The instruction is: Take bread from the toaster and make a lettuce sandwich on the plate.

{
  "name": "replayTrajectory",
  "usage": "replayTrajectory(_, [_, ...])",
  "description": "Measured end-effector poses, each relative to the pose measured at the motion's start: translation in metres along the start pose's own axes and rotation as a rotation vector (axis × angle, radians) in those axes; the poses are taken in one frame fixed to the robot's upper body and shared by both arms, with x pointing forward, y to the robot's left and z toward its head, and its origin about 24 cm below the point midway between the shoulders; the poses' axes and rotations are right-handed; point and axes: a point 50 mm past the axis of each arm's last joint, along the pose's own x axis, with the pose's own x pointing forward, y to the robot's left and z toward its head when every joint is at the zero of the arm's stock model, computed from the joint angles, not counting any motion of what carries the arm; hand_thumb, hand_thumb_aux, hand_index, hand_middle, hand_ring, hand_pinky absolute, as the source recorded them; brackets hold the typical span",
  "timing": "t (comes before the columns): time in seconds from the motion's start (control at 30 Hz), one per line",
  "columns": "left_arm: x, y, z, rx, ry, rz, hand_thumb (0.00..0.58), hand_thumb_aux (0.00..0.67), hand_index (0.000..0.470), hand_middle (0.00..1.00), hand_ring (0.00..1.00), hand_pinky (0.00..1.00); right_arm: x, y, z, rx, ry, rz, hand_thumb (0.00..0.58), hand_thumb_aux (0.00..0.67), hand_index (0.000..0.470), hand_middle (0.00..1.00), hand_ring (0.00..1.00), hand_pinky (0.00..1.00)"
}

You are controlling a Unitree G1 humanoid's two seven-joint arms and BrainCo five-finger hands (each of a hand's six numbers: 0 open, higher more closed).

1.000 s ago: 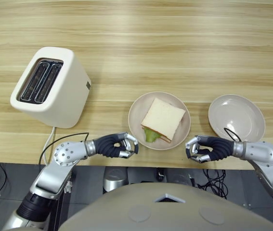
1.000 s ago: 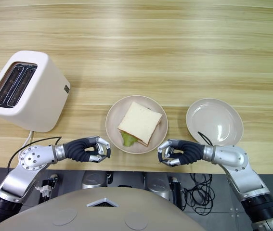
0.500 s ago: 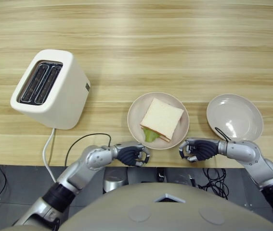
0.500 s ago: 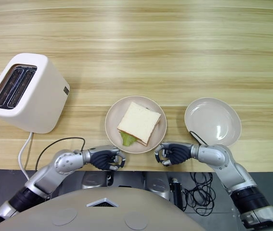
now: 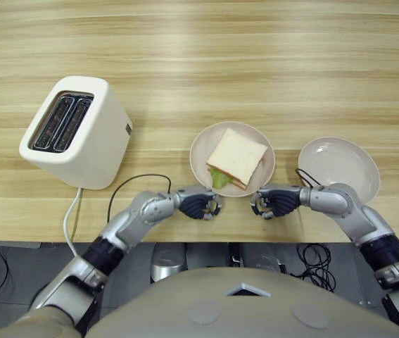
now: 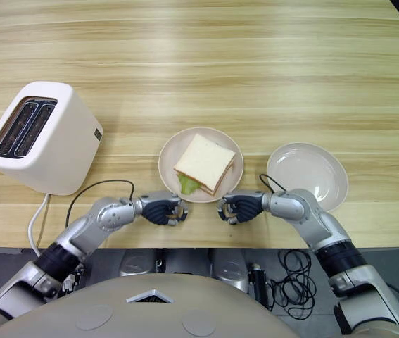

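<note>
Right hand [image 5: 273, 203] nearer plate [image 5: 199, 159] — toaster [image 5: 79, 134] apart

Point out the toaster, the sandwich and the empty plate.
toaster [image 5: 95, 144], left eye view, cream side wall
sandwich [image 5: 236, 155], left eye view, top bread slice
empty plate [image 5: 338, 169], left eye view, bare inner surface

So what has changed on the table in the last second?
The left hand and right hand moved inward toward each other, to the near rim of the plate with the sandwich; both curled, holding nothing. Sandwich, toaster and empty plate stayed put.
</note>
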Motion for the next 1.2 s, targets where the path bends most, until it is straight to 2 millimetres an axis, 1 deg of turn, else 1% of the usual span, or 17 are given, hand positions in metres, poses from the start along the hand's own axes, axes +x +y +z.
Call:
replayTrajectory(0.17, [0.013,0.028,-0.021,0.005,0.062,0.085,0.580,0.670,0.460,1.00,1.00,1.00,0.014,-0.024,-0.011,0.005,0.010,-0.064,0.580,0.670,0.460,1.00,1.00,1.00])
replayTrajectory(0.2, [0.020,0.036,-0.026,0.007,0.073,0.109,0.580,0.670,0.460,1.00,1.00,1.00,0.017,-0.032,-0.017,0.017,0.020,-0.086,0.580,0.670,0.460,1.00,1.00,1.00])
replayTrajectory(0.27, [0.029,0.051,-0.032,0.025,0.105,0.149,0.580,0.670,0.460,1.00,1.00,1.00,0.025,-0.050,-0.023,0.022,0.038,-0.130,0.580,0.670,0.460,1.00,1.00,1.00])
replayTrajectory(0.3, [0.033,0.055,-0.036,0.022,0.120,0.167,0.580,0.670,0.460,1.00,1.00,1.00,0.030,-0.058,-0.026,0.036,0.049,-0.147,0.580,0.670,0.460,1.00,1.00,1.00])
replayTrajectory(0.47, [0.050,0.066,-0.038,-0.006,0.120,0.220,0.580,0.670,0.460,1.00,1.00,1.00,0.045,-0.084,-0.036,0.053,0.115,-0.219,0.580,0.670,0.460,1.00,1.00,1.00])
replayTrajectory(0.6, [0.056,0.074,-0.043,-0.025,0.149,0.250,0.580,0.670,0.460,1.00,1.00,1.00,0.054,-0.093,-0.038,0.059,0.158,-0.259,0.580,0.670,0.460,1.00,1.00,1.00])
replayTrajectory(0.7, [0.059,0.077,-0.044,-0.040,0.165,0.264,0.580,0.670,0.460,1.00,1.00,1.00,0.059,-0.096,-0.037,0.051,0.181,-0.287,0.580,0.670,0.460,1.00,1.00,1.00])
replayTrajectory(0.87, [0.058,0.080,-0.048,-0.059,0.173,0.305,0.580,0.670,0.460,1.00,1.00,1.00,0.059,-0.095,-0.037,0.062,0.165,-0.337,0.580,0.670,0.460,1.00,1.00,1.00])
replayTrajectory(0.9, [0.056,0.080,-0.049,-0.063,0.172,0.314,0.580,0.670,0.460,1.00,1.00,1.00,0.059,-0.095,-0.037,0.063,0.157,-0.344,0.526,0.465,0.319,1.00,1.00,1.00])
replayTrajectory(0.93, [0.053,0.081,-0.050,-0.070,0.165,0.330,0.580,0.670,0.460,1.00,1.00,1.00,0.058,-0.095,-0.036,0.083,0.132,-0.366,0.000,0.000,0.000,0.10,0.10,0.10])
replayTrajectory(0.97, [0.049,0.080,-0.052,-0.093,0.152,0.353,0.580,0.670,0.460,1.00,1.00,1.00,0.056,-0.094,-0.036,0.118,0.098,-0.398,0.000,0.000,0.000,0.00,0.00,0.00])
replayTrajectory(1.0, [0.046,0.078,-0.053,-0.117,0.136,0.375,0.580,0.670,0.460,1.00,1.00,1.00,0.053,-0.093,-0.036,0.156,0.065,-0.434,0.000,0.000,0.000,0.00,0.00,0.00])
replayTrajectory(1.03, [0.040,0.077,-0.054,-0.140,0.118,0.408,0.452,0.355,0.244,0.00,0.00,0.00,0.049,-0.092,-0.036,0.192,0.022,-0.478,0.000,0.000,0.000,0.00,0.00,0.00])
replayTrajectory(1.07, [0.035,0.078,-0.053,-0.156,0.095,0.451,0.000,0.000,0.000,0.00,0.00,0.00,0.045,-0.093,-0.034,0.213,-0.022,-0.528,0.000,0.000,0.000,0.00,0.00,0.00])
replayTrajectory(1.13, [0.021,0.084,-0.050,-0.185,0.050,0.558,0.000,0.000,0.000,0.00,0.00,0.00,0.032,-0.097,-0.032,0.251,-0.116,-0.655,0.000,0.000,0.000,0.00,0.00,0.00])
replayTrajectory(1.2, [0.006,0.095,-0.047,-0.215,0.013,0.681,0.000,0.000,0.000,0.00,0.00,0.00,0.016,-0.110,-0.026,0.289,-0.230,-0.818,0.000,0.000,0.000,0.00,0.00,0.00])
